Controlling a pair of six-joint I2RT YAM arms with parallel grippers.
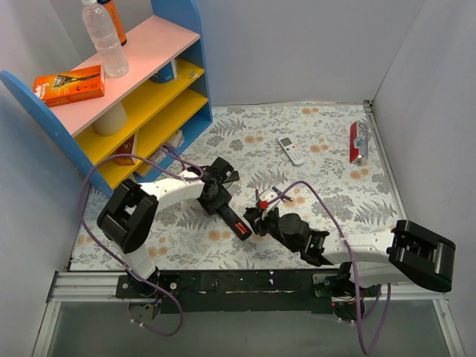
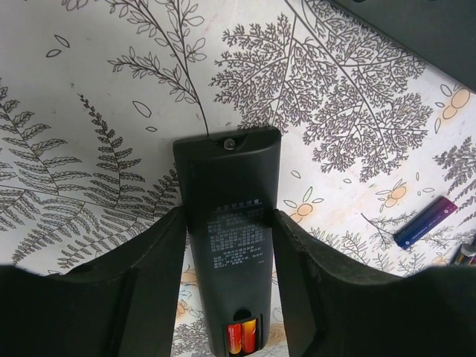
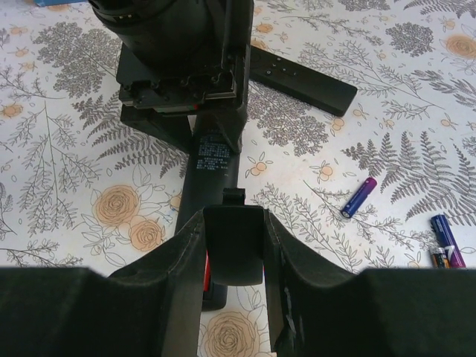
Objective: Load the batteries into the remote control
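Right gripper (image 3: 233, 223) clamps cover (image 3: 234, 256); left gripper (image 2: 228, 217) seemingly clamps remote control (image 2: 227, 167) by its edges

Near end of remote control (image 2: 229, 223) cut off by left wrist view's bottom edge, two seated batteries (image 2: 242, 336) partly with it. Right wrist view: compartment hidden behind black cover (image 3: 233, 245); far end beneath left gripper (image 3: 214, 134).

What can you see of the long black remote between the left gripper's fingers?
The remote control is a long, slim black bar, plastic by the look, lying flat on the fern-print table with its plain back up. A small screw sits at one end, and a block of small white print mid-back. At the other end the battery bay is uncovered, showing two red-and-yellow batteries side by side. The left gripper clamps its long sides.
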